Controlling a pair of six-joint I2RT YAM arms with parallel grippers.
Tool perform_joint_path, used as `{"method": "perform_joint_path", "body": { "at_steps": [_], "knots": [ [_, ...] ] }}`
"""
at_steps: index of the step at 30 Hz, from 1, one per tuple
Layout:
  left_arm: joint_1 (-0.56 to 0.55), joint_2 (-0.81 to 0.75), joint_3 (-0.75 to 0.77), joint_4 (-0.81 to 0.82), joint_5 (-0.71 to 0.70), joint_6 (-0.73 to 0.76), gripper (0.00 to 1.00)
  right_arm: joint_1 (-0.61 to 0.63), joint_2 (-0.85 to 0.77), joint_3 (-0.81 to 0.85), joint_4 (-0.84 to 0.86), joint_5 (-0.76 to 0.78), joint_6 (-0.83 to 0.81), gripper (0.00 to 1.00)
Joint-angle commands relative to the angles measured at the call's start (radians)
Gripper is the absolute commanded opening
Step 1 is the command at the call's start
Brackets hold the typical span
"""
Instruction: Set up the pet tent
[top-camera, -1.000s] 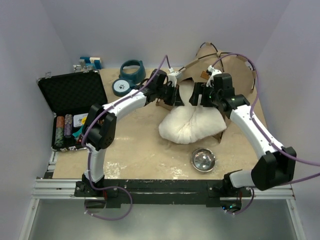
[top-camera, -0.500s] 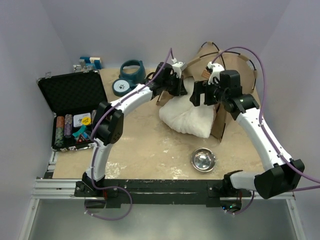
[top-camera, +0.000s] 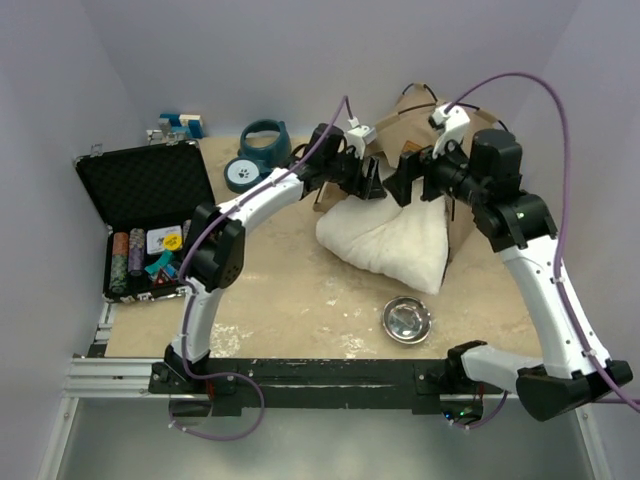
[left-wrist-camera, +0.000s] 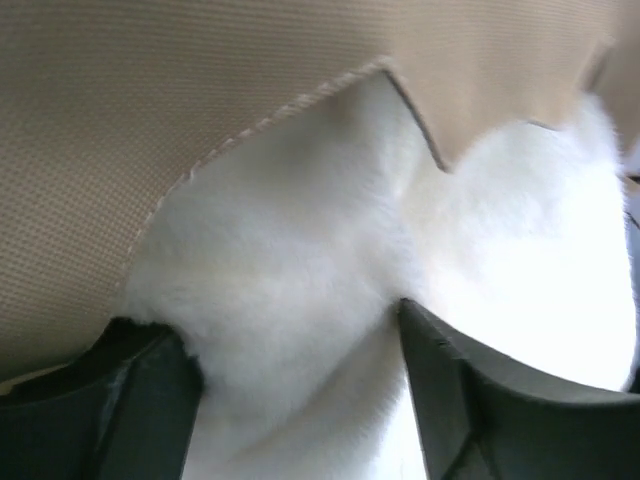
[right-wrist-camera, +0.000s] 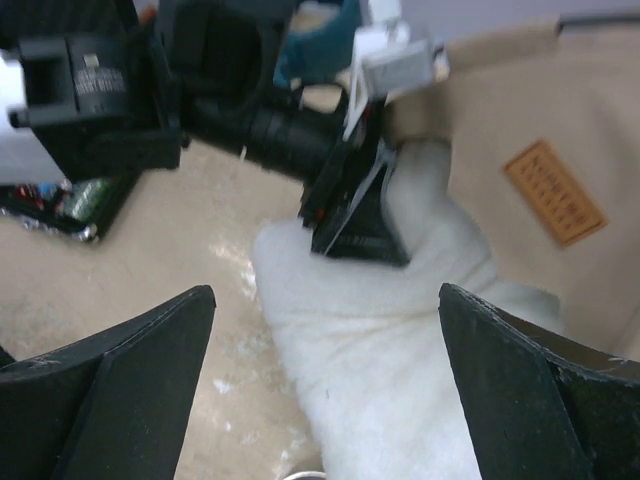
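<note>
The pet tent (top-camera: 408, 122) is a slumped tan fabric heap at the back right, and its poles show. A white fluffy cushion (top-camera: 385, 238) lies against its front. My left gripper (top-camera: 371, 184) is at the cushion's back edge under the tan fabric (left-wrist-camera: 200, 90). Its jaws stand apart around a bulge of white fur (left-wrist-camera: 300, 250), so the left gripper (left-wrist-camera: 290, 322) is open. My right gripper (top-camera: 404, 186) faces it from the right. In the right wrist view the right gripper (right-wrist-camera: 325, 292) is wide open above the cushion (right-wrist-camera: 420, 380), beside tent cloth (right-wrist-camera: 520, 110) with a brown label (right-wrist-camera: 555, 192).
A metal bowl (top-camera: 407, 320) sits near the front right. An open black case (top-camera: 140, 215) with chips lies at the left edge. A teal bowl (top-camera: 265, 143) and a round lid (top-camera: 242, 173) are at the back left. Purple cables arc over both arms.
The left gripper has let go and opened at the cushion's back edge. The right arm lifted and swung back right, its jaws spreading wider. Cushion and tent fabric stayed about where they were.
</note>
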Motion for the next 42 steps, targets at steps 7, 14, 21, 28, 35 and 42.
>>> {"method": "perform_joint_path", "body": {
  "at_steps": [7,14,21,28,35,42],
  "knots": [
    [0.092,-0.593,-0.4,0.142,0.127,0.1,0.99,-0.01,0.083,0.273,0.087,0.211,-0.071,0.99],
    [0.054,-0.868,-0.912,0.099,-0.027,0.022,1.0,-0.029,0.161,0.318,0.1,0.323,-0.1,0.98],
    [-0.069,-0.948,-1.134,0.166,-0.081,0.023,0.84,-0.049,0.276,0.388,0.115,0.427,-0.167,0.98],
    [-0.144,-0.738,-1.057,0.378,-0.166,-0.006,0.7,-0.059,0.384,0.433,0.135,0.514,-0.216,0.99],
    [-0.161,-0.477,-0.798,0.495,-0.247,-0.018,0.6,-0.141,0.476,0.414,0.083,0.388,-0.19,0.77],
    [-0.17,-0.346,-0.657,0.602,-0.347,-0.092,0.5,-0.184,0.496,0.419,0.042,0.174,-0.164,0.2]
  ]
}}
